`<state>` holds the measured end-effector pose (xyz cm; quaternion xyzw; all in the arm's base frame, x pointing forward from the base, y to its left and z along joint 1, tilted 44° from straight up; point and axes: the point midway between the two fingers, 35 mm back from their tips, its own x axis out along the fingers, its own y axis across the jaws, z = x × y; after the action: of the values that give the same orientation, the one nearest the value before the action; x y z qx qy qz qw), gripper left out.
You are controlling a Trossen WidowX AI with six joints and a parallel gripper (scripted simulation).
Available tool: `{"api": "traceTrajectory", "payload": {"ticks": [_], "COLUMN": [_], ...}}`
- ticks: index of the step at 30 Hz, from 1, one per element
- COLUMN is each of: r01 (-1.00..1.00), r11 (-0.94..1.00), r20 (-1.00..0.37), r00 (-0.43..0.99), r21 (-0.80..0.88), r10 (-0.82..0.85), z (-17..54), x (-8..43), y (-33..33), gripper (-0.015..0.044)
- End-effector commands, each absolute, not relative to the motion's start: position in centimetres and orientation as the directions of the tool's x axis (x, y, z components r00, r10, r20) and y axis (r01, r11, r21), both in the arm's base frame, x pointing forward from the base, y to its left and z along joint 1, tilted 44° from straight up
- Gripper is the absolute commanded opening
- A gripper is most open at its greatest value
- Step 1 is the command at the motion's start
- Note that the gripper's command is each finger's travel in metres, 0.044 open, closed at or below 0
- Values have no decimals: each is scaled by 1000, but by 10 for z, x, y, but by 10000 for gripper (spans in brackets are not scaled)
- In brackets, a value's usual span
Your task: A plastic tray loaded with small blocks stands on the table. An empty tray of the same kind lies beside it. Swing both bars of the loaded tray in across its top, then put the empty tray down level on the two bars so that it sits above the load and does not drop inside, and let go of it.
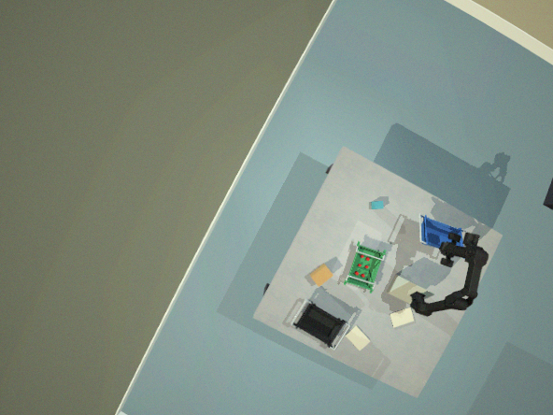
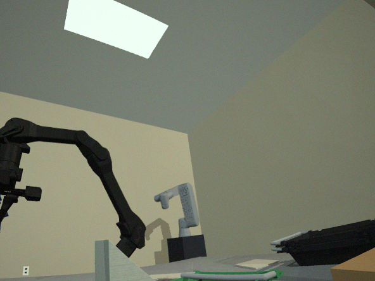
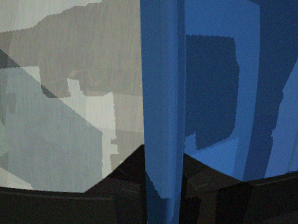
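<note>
Green tray, red blocks; blue tray.

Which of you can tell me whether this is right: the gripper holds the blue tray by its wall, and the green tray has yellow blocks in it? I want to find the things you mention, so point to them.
The blocks [image 1: 360,265] in the green tray [image 1: 351,280] are red, not yellow, as the top view shows. The gripper [image 1: 449,255] [image 3: 153,151] does hold the blue tray [image 1: 439,232] [image 3: 164,90] by its wall.

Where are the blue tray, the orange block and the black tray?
Blue tray [image 1: 434,230] [image 3: 164,100]: top, its inside; wrist, its gripped wall.
Orange block [image 1: 321,275]: top, its upper face.
Black tray [image 1: 321,322]: top, its middle.
</note>
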<state>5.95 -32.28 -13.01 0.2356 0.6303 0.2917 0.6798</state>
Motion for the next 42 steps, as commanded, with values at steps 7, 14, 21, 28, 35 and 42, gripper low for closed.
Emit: {"api": "traceTrajectory", "payload": {"ticks": [7,14,21,28,35,42], "r01": [-106,-106,-129,-239,-348,-452], "r11": [737,737,738,734,718,691], "r20": [-738,-738,-740,-750,-757,-763], "r00": [36,36,36,34,34,36], "r21": [667,667,663,636,603,563], "r10": [674,674,671,661,652,645], "z": [-126,-126,-122,-107,-91,-75], "x": [60,60,65,92,119,145], "y": [-330,-330,-330,-327,-322,-314], "gripper": [0,0,0,0,0,0]}}
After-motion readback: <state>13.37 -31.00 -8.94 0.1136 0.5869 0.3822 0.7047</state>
